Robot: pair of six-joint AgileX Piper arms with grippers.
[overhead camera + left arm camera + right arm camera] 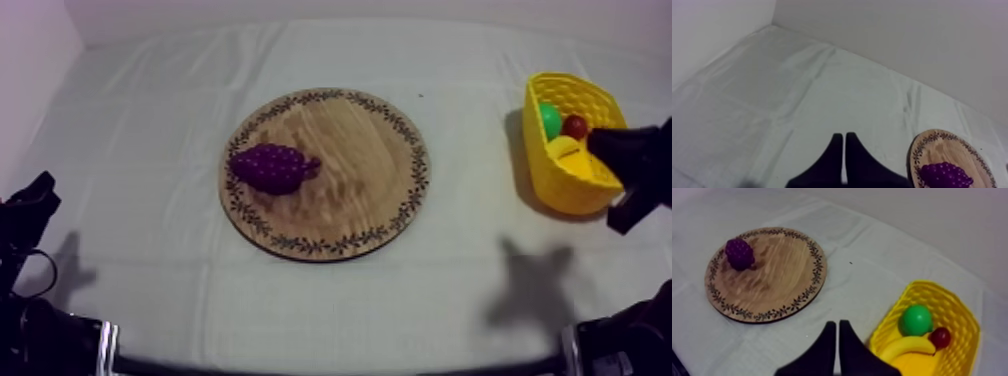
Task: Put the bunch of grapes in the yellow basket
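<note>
Grapes (272, 167): left on board (350, 185).
Hands: left hand (844, 136), right hand (838, 323) both pressed together.
Risk: unopened, I might shove grapes.

One round wooden board (350, 185) carries one bunch of grapes (270, 167). Well apart from the board stands one yellow basket (570, 190). It holds three toy fruits: one banana (907, 347), one small red fruit (940, 337) and one green fruit (915, 320).
</note>
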